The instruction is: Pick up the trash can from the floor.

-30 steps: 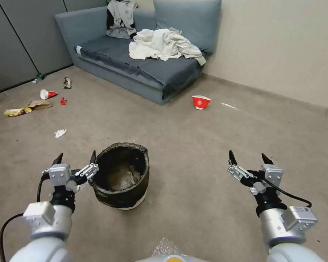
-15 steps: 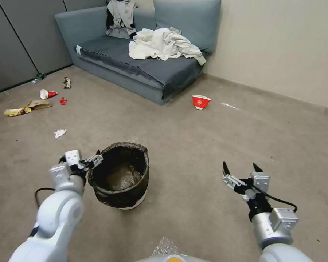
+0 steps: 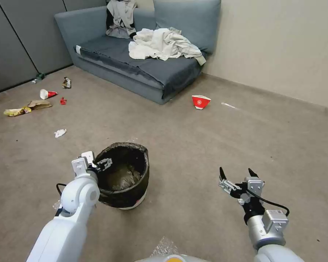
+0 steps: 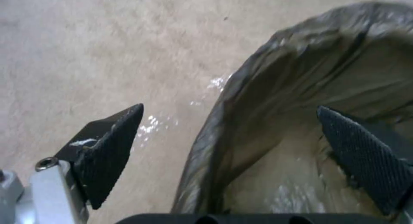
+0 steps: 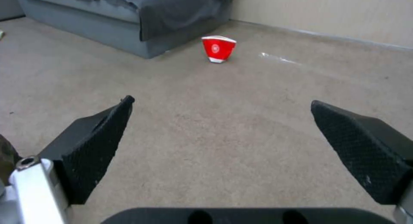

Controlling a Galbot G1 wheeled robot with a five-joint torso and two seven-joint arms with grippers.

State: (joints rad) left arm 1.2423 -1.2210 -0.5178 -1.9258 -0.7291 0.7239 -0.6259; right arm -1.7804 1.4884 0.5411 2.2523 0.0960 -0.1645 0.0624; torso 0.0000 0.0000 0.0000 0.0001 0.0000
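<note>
Trash can (image 3: 124, 177): upright on the floor (image 3: 193, 145), just ahead of the robot, left of centre.
Left end effector (image 3: 98, 164): wide open, astride the can's near-left rim, one finger inside, one outside; holding nothing.
Right end effector (image 3: 237, 174): open, empty, hovering low, well apart from the can.
Handling (judged): light, small; the wrinkled liner (image 4: 275, 72) looks soft, slippery, and may slide.
Hold point (judged): pinch the rim wall through the liner.
</note>
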